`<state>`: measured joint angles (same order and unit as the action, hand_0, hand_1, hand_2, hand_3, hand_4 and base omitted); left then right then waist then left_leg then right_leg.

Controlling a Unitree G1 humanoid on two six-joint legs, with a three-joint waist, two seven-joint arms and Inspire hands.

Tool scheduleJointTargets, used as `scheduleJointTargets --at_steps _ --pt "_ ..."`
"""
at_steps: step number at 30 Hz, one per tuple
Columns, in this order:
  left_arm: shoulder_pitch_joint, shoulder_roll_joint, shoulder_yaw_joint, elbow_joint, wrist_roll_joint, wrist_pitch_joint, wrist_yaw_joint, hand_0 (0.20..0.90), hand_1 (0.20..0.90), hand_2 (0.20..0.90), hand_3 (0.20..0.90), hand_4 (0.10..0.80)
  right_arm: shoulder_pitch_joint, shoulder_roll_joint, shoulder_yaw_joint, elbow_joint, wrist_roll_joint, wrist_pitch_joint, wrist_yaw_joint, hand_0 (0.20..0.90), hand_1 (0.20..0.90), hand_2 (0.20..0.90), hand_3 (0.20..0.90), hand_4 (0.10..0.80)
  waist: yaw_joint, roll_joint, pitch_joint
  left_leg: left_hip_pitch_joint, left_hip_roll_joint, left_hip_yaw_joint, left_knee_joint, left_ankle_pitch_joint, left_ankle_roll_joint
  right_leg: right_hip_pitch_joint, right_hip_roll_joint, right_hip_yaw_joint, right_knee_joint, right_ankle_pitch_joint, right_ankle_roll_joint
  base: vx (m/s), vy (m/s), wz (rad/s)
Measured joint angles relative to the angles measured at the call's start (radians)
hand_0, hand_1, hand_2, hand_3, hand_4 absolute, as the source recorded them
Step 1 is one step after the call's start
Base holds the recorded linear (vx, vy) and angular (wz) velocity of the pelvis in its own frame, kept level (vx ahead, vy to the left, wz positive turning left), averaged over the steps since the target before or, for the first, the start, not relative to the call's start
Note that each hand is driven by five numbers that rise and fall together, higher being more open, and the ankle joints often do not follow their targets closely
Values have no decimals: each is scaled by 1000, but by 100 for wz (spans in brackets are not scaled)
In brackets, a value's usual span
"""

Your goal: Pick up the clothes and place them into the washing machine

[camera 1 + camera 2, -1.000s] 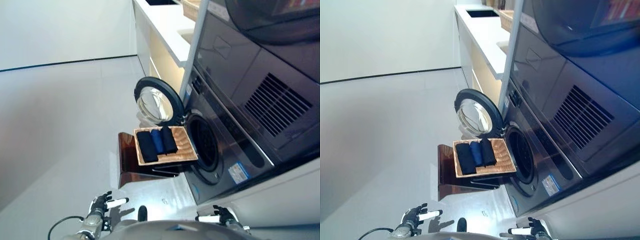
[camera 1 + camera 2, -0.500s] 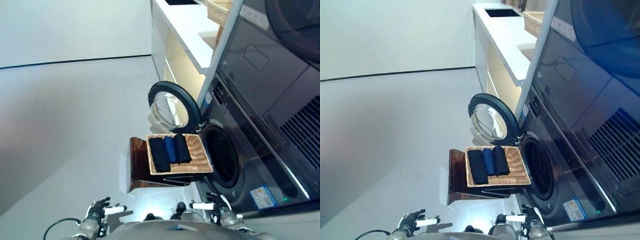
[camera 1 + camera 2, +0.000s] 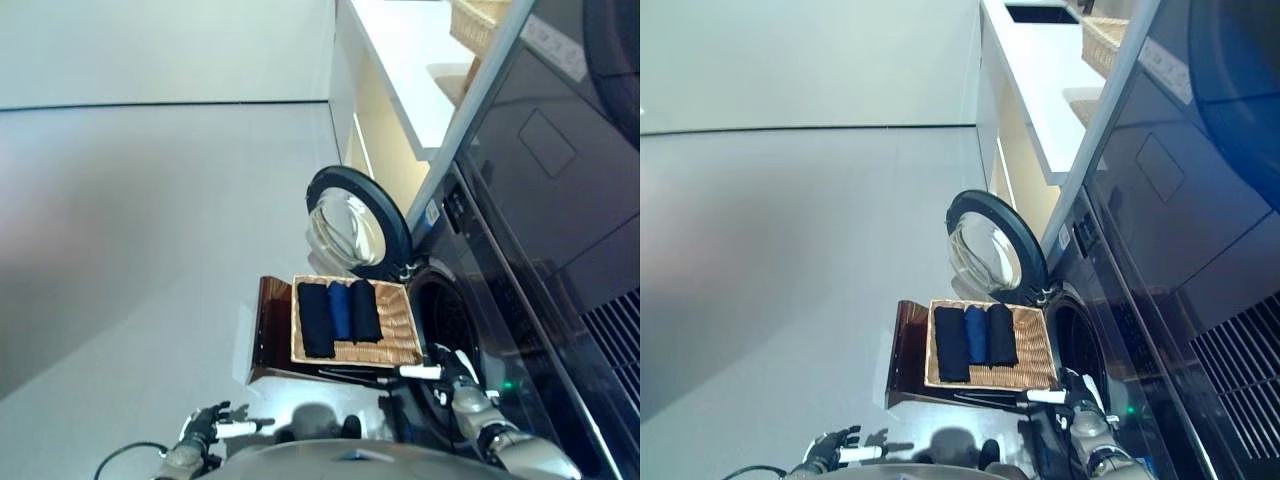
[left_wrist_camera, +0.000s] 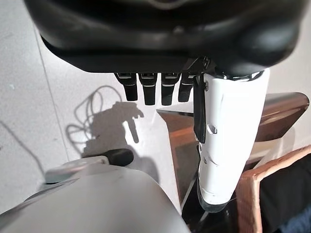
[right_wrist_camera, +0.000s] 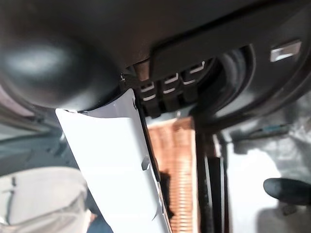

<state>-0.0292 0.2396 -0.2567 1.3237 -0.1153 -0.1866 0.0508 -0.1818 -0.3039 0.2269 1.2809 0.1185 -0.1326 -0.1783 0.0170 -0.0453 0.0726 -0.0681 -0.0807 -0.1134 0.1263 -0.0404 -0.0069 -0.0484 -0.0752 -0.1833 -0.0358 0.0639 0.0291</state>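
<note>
Three rolled clothes lie side by side in a wicker basket (image 3: pixel 395 345): a black one (image 3: pixel 316 318), a blue one (image 3: pixel 340 310) and another black one (image 3: pixel 364 311). The basket sits on a brown wooden stool (image 3: pixel 268 345) in front of the washing machine's drum opening (image 3: pixel 452 335), whose round door (image 3: pixel 355 218) stands swung open. My right hand (image 3: pixel 452 368) is open, hovering at the basket's near corner beside the drum, holding nothing. Low and short of the stool, my left hand (image 3: pixel 208 428) is open and empty. The left wrist view shows the basket rim (image 4: pixel 247 194) past the thumb.
A second appliance (image 3: pixel 560 170) is stacked above the washer. A white counter (image 3: pixel 400 60) with a wicker basket (image 3: pixel 478 18) runs along the wall beyond it. Pale floor (image 3: pixel 150 230) spreads to the left of the stool.
The whole view has shifted as the camera moved. My right hand has risen from low beside my body to the basket's near corner. The left hand stays low.
</note>
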Motion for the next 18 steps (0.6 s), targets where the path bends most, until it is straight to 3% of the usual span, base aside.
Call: scheduleJointTargets --at_steps 2,3,5,6,7,8,10,12,13,14,15,18 --pt "-30 3 2 -15 -17 -17 15 900 900 900 900 800 -31 3 1 16 17 1 -6 900 900 900 900 800 51 -16 55 -67 -24 -35 189 -15 -23 2 -10 42 14 -13 -17 198 25 -18" --pt "-13 2 2 -19 -28 -20 19 900 900 900 900 800 -53 9 6 24 28 0 -15 900 900 900 900 800 79 -22 57 -96 -7 -45 163 -41 -33 11 -11 68 -13 -16 -23 368 112 -57" --pt "-8 -7 -1 -20 -33 -17 24 900 900 900 900 800 -72 -2 3 19 44 -5 -20 900 900 900 900 800 82 3 62 -98 70 -49 -33 -5 -63 20 8 83 -50 -12 -23 272 160 -27" --pt "-5 -12 -1 -19 -35 -16 27 900 900 900 900 800 -74 -5 2 20 50 -5 -20 900 900 900 900 800 82 13 63 -96 89 -51 -65 11 -71 21 15 86 -50 -12 -23 308 223 -15" --pt "11 -23 2 -20 -44 -16 37 900 900 900 900 800 -64 -10 -4 20 56 -3 -20 900 900 900 900 800 82 37 50 -83 125 -60 -110 32 -83 25 29 102 -49 -1 -9 321 216 -35" --pt "33 -32 4 -23 -49 -18 40 900 900 900 900 800 -57 -9 -15 20 57 -3 -19 900 900 900 900 800 85 49 37 -59 133 -57 -122 31 -86 23 32 117 -44 -1 -10 297 214 -58" --pt "39 -32 2 -26 -50 -17 39 900 900 900 900 800 -56 -8 -21 19 60 -3 -18 900 900 900 900 800 91 50 22 -54 104 -49 -98 45 -54 5 11 171 -33 -10 2 176 151 -83" --pt "38 -25 2 -28 -49 -16 37 900 900 900 900 800 -43 0 -22 21 60 -3 -18 900 900 900 900 800 99 42 9 -50 81 -10 -101 80 29 1 -23 166 -36 -11 21 101 144 -78" --pt "47 -20 3 -28 -49 -16 37 900 900 900 900 800 -31 11 -22 27 60 -1 -17 900 900 900 900 800 104 34 8 -32 75 11 -112 85 46 -3 -43 155 -2 -13 20 0 121 -39" --pt "44 -9 3 -30 -46 -17 35 900 900 900 900 800 -4 23 -21 31 60 0 -15 900 900 900 900 800 95 16 -3 -20 51 13 -108 78 53 4 -59 137 28 -11 32 1 140 -51" --pt "43 -5 9 -31 -46 -19 36 900 900 900 900 800 -6 33 -20 38 60 3 -16 900 900 900 900 800 111 11 -6 -24 54 44 -100 68 63 -52 -64 109 99 -3 83 10 58 -50" --pt "40 14 16 -39 -50 -20 37 900 900 900 900 800 -17 40 -12 31 59 3 -15 900 900 900 900 800 111 5 -5 -11 40 81 -130 71 77 -57 -91 -17 88 -17 58 102 -28 -37"
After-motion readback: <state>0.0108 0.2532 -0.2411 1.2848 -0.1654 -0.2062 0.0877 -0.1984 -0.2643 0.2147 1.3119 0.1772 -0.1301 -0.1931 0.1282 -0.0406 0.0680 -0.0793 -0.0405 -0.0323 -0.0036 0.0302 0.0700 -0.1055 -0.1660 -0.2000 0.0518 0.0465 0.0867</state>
